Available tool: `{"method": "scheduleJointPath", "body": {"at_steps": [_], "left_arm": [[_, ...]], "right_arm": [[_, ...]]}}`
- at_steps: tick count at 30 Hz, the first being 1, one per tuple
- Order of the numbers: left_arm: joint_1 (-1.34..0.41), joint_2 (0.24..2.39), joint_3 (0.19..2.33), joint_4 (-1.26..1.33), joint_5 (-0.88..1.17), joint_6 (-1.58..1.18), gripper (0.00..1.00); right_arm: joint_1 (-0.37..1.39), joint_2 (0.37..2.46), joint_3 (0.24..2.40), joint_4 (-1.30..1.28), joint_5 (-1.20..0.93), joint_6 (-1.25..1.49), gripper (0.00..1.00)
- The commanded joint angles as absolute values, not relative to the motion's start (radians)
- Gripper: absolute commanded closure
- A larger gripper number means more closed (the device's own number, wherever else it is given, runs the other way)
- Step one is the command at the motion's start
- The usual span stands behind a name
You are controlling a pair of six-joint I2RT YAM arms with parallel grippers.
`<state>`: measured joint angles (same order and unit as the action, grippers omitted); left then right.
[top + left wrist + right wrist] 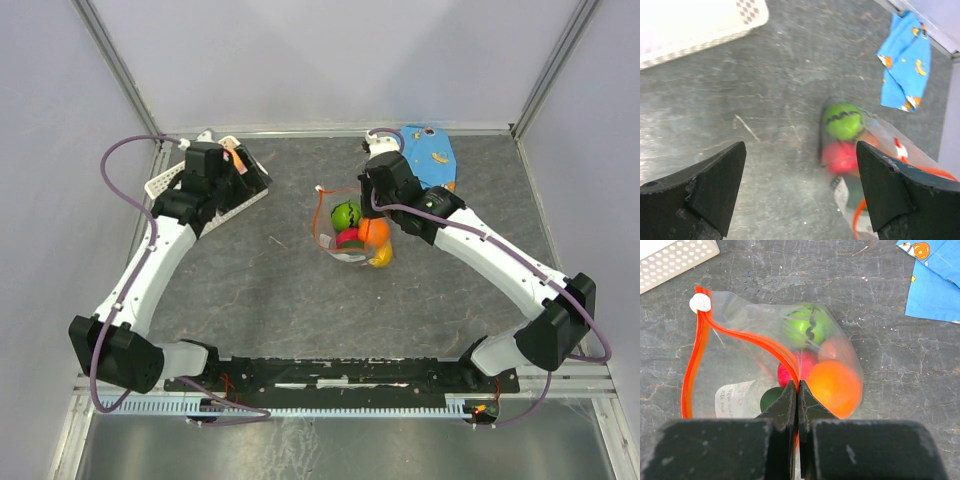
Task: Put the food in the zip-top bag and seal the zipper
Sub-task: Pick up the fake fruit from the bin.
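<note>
Right wrist view: the right gripper [797, 387] has its jaws pressed together on the zipper [689, 375], pinching the red-orange strip at one point. The rest of the strip bows out in an open loop, so the mouth gapes. A white slider tab [699, 302] sits at the loop's far end.

The left gripper [800, 150] is spread wide and holds nothing. It hangs over bare bench near the white basket [165, 180] in the far left corner.

One zip-top bag [740, 365] lies around the middle of the bench, slightly toward the far edge. It is clear and crinkled, with a white label on it.

Six fruits can be counted. Five show through the plastic:
- bright green striped [807, 325]
- orange [835, 387]
- red [790, 372]
- peach [837, 347]
- dark green [771, 397], mostly hidden by the fingers

The yellow one [381, 258] shows only from above, at the bag's near right side. Whether it is fully inside I cannot tell.

One blue patterned cloth [430, 155] lies by the far edge, toward the right corner.
</note>
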<state>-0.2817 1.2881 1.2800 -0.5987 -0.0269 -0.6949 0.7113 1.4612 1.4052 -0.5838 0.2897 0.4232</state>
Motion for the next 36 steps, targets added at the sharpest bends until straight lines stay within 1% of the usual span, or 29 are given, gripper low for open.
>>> {"method": "scheduleJointPath", "body": {"at_steps": [1, 3, 9, 17, 24, 29, 36], "left_arm": [[-0.206, 1.336, 1.286, -0.575, -0.003, -0.595, 0.03], [-0.165, 1.388, 1.304, -0.565, -0.004, -0.567, 0.0], [-0.028, 1.537, 1.368, -0.509, 0.05, -0.543, 0.01], [0.059, 1.76, 1.467, -0.386, 0.041, -0.589, 0.01], [0.09, 1.969, 1.619, -0.262, 0.069, -0.589, 0.01], [0.101, 2.08, 1.678, -0.162, 0.077, -0.595, 0.01], [0.103, 2.242, 1.786, -0.092, 0.1, -0.617, 0.0]], "right_arm": [[0.708, 1.452, 1.414, -0.552, 0.307, 0.407, 0.98], [0.708, 1.454, 1.418, -0.552, 0.305, 0.406, 0.98], [0.708, 1.468, 1.434, -0.559, 0.29, 0.393, 0.98], [0.707, 1.469, 1.437, -0.54, 0.288, 0.375, 0.98], [0.707, 1.478, 1.43, -0.538, 0.274, 0.377, 0.98], [0.708, 1.482, 1.436, -0.557, 0.264, 0.383, 0.98], [0.707, 1.481, 1.437, -0.591, 0.276, 0.389, 0.98]]}}
